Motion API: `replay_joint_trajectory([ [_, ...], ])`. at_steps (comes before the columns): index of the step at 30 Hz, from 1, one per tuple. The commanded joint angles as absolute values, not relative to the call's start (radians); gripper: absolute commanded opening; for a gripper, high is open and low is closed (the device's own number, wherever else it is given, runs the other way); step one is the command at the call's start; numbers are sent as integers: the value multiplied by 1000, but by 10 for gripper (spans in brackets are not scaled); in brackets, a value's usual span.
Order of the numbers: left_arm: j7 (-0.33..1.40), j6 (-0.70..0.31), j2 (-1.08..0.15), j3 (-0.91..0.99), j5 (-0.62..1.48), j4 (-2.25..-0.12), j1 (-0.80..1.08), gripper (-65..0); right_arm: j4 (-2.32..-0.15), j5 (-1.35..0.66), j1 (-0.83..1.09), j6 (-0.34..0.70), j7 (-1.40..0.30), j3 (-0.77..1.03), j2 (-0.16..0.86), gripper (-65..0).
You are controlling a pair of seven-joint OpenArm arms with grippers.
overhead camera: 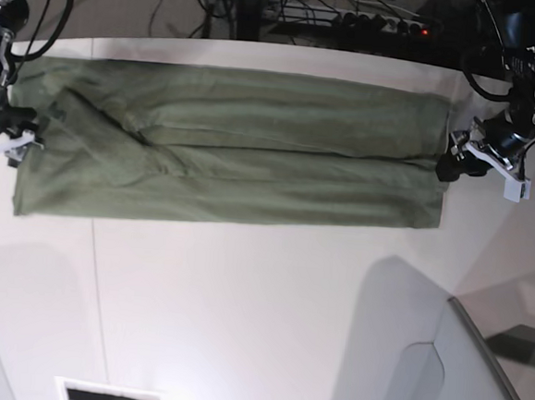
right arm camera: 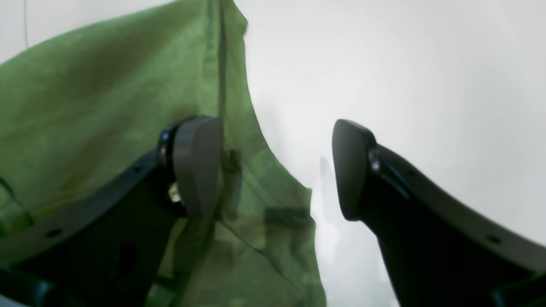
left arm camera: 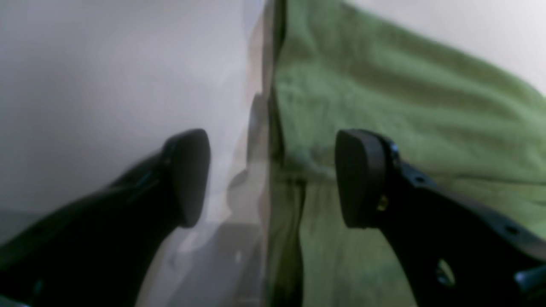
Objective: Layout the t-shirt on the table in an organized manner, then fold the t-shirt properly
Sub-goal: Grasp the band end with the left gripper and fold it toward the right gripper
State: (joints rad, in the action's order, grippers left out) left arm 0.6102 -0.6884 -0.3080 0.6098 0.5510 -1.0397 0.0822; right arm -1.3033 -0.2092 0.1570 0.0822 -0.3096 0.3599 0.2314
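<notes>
The soft olive-green cotton t-shirt [overhead camera: 234, 151] lies as a long band across the far side of the large white matte worktop [overhead camera: 259, 301], its long axis running from one arm to the other; the left gripper [overhead camera: 449, 157] and right gripper [overhead camera: 18, 134] sit at opposite short ends, equally near, fingers apart, clamping nothing.
</notes>
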Motion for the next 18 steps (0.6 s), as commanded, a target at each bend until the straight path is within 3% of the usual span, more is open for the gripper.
replay_joint_trajectory([
  [1, 593, -698, -325, 613, 562, -1041, 67, -204, -1322, -213, 148, 79, -283, 363, 249, -272],
  [15, 501, -698, -280, 486, 524, -929, 51, -224, -1322, -211, 148, 79, -283, 363, 248, -272],
  [16, 499, -698, -280, 486, 524, -917, 51, -247, -1322, -211, 148, 79, -283, 363, 248, -272],
  [18, 483, -698, -280, 486, 524, -894, 50, -370, -1322, -211, 148, 79, -283, 363, 248, -272],
])
